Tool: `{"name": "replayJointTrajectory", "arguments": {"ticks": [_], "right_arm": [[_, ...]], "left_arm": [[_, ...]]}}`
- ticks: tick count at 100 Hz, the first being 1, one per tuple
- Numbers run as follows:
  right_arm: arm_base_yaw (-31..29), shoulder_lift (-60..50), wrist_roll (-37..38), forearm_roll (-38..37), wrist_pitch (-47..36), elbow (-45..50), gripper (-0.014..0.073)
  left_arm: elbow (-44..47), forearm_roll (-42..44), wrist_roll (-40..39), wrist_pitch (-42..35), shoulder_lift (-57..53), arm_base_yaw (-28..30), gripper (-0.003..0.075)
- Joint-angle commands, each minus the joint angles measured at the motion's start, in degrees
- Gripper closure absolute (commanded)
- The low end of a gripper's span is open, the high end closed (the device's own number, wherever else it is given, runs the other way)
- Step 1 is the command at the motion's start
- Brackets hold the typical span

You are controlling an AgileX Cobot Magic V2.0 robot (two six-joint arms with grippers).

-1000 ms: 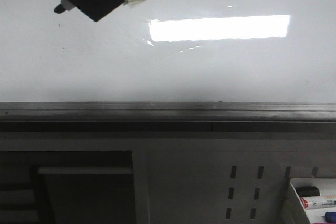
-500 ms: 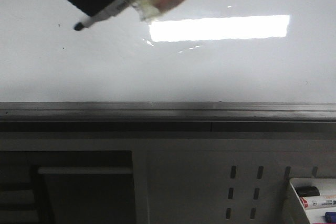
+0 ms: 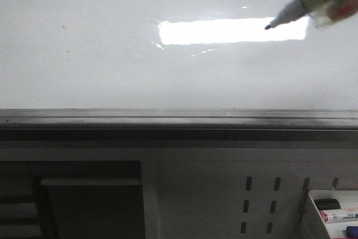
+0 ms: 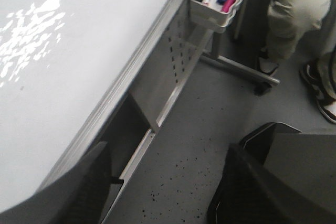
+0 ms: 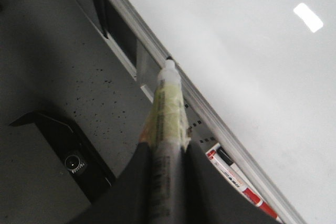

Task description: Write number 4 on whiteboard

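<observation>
Glossy whiteboard point(image 3: 112, 71) w/ grey metal rail is blank — tape-wrapped marker point(image 3: 305, 6), pinched in right gripper point(image 5: 167, 153), shifted from upper left to right; left gripper point(image 4: 168, 192) spread open.

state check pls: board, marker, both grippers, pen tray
whiteboard: blank, no 4 drawn yet
marker: uncapped, tip over the board
right gripper: shut on marker
left gripper: open, empty
pen tray: holds several markers

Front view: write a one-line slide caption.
Uncapped marker reaches in from the upper right, tip over the bright light reflection on the still-blank whiteboard.
</observation>
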Motion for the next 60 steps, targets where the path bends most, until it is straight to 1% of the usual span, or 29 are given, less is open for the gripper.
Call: {"name": "replayJointTrajectory", "arguments": {"ticks": [1, 11, 16, 26, 33, 39, 50, 60], "right_arm": [[-1.04, -3.43, 0.96, 0.27, -8.22, 3.40, 0.0640], [-1.04, -5.26, 0.96, 1.67, -10.92, 6.64, 0.0640], [-1.04, -5.41, 0.96, 2.58, -11.08, 6.68, 0.0640], [-1.04, -4.50, 1.45, 5.82, -12.17, 5.15, 0.0640], [-1.04, -2.19, 2.30, 8.15, -11.36, 2.62, 0.0640], [-1.04, 0.56, 2.30, 9.92, -9.07, -0.54, 0.0640], [-1.04, 5.74, 2.30, 10.48, -4.50, -6.79, 0.0640], [-1.04, 9.86, 2.30, 11.88, -3.76, -12.39, 0.0640]], "left_arm": [[3.50, -2.36, -1.93, -5.87, -4.69, 3.29, 0.0303], [6.93, -2.93, -1.93, -8.95, -8.44, 5.43, 0.0303], [7.69, -2.93, -1.93, -10.16, -9.45, 6.05, 0.0303], [7.95, -2.93, -1.93, -10.25, -9.93, 6.15, 0.0303], [7.95, -3.02, -1.93, -10.12, -9.93, 6.15, 0.0303], [7.95, -3.26, -1.93, -10.12, -9.93, 6.15, 0.0303], [7.95, -3.26, -1.93, -10.12, -9.93, 6.15, 0.0303], [7.95, -3.26, -1.93, -10.12, -9.93, 6.15, 0.0303]]}}
